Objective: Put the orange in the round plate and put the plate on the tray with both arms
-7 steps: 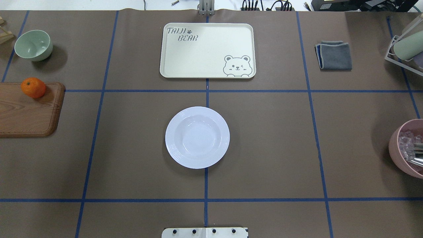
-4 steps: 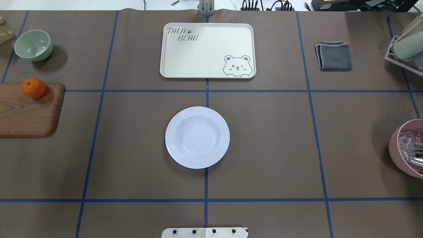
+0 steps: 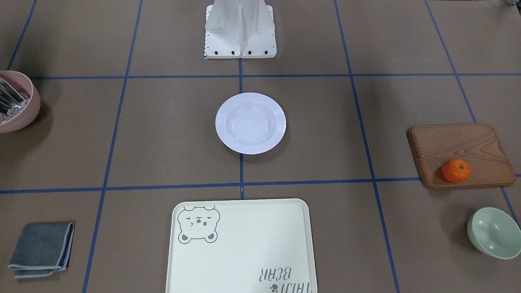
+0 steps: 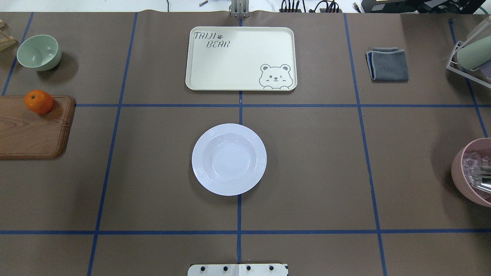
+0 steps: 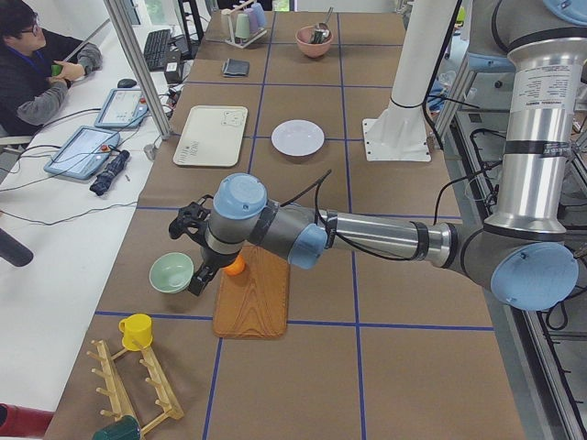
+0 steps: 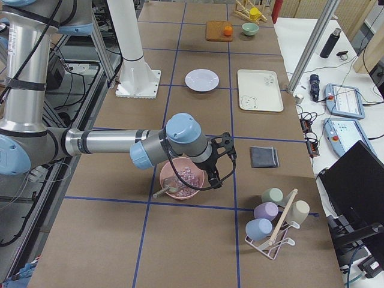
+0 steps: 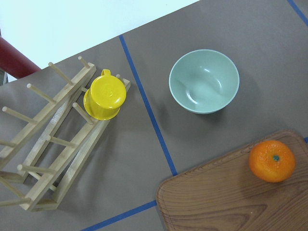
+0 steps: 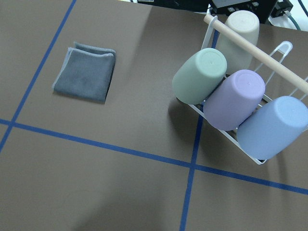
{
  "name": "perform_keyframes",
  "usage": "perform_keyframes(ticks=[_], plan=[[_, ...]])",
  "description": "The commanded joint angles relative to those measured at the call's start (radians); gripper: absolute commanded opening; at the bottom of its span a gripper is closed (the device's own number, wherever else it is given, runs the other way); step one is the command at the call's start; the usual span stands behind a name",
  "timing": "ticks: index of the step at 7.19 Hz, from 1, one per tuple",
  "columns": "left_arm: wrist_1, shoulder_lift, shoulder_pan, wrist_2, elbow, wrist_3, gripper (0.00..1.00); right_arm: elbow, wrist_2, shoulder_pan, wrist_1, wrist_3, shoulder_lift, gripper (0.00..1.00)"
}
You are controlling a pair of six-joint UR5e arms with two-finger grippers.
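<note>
The orange (image 4: 38,101) rests on the far corner of a wooden board (image 4: 30,134) at the table's left end; the left wrist view shows the orange (image 7: 272,160) low on the right. The round plate (image 4: 198,159) lies bare at mid-table. Beyond it is the bear tray (image 4: 238,57), with nothing on it. My left gripper (image 5: 198,280) hangs over the board's edge beside the orange (image 5: 235,266), and it is open. My right gripper (image 6: 217,179) hovers by the pink bowl (image 6: 180,179) at the right end, also open.
A pale green bowl (image 4: 38,52) stands behind the board. A wooden rack with a yellow cup (image 7: 104,97) is at the far left. A folded grey cloth (image 4: 388,64) and a wire cup rack (image 8: 240,101) sit right. A person (image 5: 37,64) sits beyond the table.
</note>
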Motion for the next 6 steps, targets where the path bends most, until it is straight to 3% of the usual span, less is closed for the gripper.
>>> perform_keyframes(ticks=[1, 2, 3, 6], plan=[[-0.066, -0.012, 0.076, 0.002, 0.001, -0.038, 0.99, 0.01, 0.027, -0.068, 0.0, 0.25, 0.07, 0.98], [-0.08, -0.012, 0.1, 0.002, 0.004, -0.19, 0.99, 0.019, 0.082, -0.071, 0.005, 0.292, 0.081, 0.92], [-0.087, -0.014, 0.164, 0.01, 0.004, -0.319, 0.99, 0.028, 0.038, -0.109, 0.003, 0.302, 0.078, 0.99], [-0.117, -0.055, 0.326, 0.067, 0.065, -0.577, 0.98, 0.07, -0.228, -0.336, 0.0, 0.525, 0.094, 1.0]])
